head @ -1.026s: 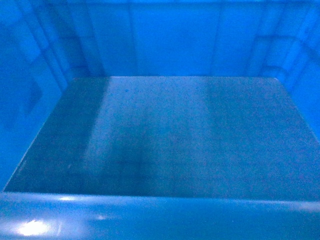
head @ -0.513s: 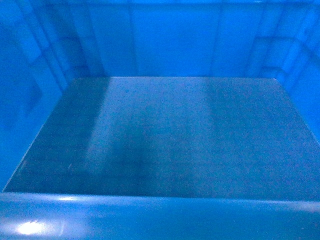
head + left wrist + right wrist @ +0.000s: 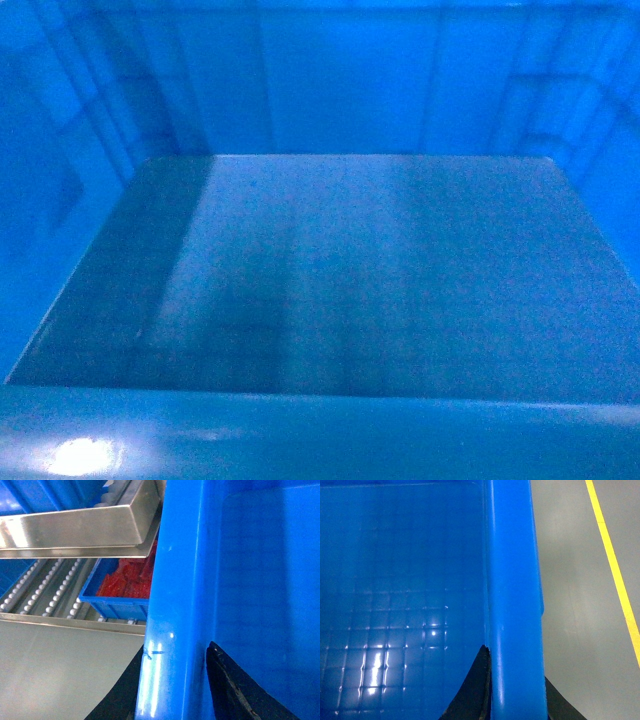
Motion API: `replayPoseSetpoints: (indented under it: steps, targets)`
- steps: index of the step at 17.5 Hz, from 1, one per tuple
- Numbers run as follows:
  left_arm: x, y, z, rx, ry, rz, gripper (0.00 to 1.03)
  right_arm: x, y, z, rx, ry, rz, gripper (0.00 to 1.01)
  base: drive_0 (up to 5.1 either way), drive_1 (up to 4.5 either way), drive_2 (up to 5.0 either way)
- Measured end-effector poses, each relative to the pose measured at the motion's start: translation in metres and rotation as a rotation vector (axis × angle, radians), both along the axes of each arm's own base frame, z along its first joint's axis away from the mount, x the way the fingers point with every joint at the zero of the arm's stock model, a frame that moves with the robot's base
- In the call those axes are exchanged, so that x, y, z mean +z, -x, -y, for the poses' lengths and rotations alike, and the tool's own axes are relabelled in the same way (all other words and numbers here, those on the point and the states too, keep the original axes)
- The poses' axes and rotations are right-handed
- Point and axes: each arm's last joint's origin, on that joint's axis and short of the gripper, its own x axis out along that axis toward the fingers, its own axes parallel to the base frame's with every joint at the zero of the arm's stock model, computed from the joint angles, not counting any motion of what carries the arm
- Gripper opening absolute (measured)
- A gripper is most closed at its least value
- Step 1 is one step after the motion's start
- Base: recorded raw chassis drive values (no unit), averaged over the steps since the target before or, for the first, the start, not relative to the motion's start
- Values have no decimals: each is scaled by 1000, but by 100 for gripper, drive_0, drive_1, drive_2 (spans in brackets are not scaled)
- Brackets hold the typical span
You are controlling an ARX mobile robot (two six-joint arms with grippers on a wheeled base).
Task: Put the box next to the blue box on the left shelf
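The box point(image 3: 320, 270), a bright-blue crate with no lid, fills the head view; only its floor, walls and near rim show there. My left gripper point(image 3: 172, 680) is shut on the box's left rim point(image 3: 175, 605), one black finger point(image 3: 230, 690) inside and one outside. My right gripper point(image 3: 515, 692) is shut on the right rim point(image 3: 512, 580), its inner finger point(image 3: 475, 690) against the grid-patterned floor side. The left shelf point(image 3: 45, 590), with rows of white rollers, lies left of the box. On it sits a blue box point(image 3: 120, 602) holding red items.
A shiny metal rail point(image 3: 75, 530) of the rack runs above the roller rows, close to the box's rim. More blue plastic point(image 3: 50, 495) shows on the level above. Grey floor with a yellow line point(image 3: 615, 570) lies to the right of the box.
Almost nothing differs; the box's far floor edge sits slightly lower in the head view and the glare on the near rim has shifted a little.
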Motion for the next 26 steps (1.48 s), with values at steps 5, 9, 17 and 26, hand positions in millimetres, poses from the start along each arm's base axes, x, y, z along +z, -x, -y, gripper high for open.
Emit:
replayPoseSetpoints:
  steps: [5, 9, 17, 26]
  targets:
    - [0, 0, 0, 1, 0, 1, 30, 0, 0, 0, 0, 0, 0, 9, -469, 118, 370]
    - [0, 0, 0, 0, 0, -1, 30, 0, 0, 0, -1, 1, -2, 9, -492, 151, 329]
    - [0, 0, 0, 0, -2, 0, 30, 0, 0, 0, 0, 1, -4, 9, -499, 143, 322]
    - [0, 0, 0, 0, -1, 2, 30, 0, 0, 0, 0, 0, -1, 9, -483, 159, 338]
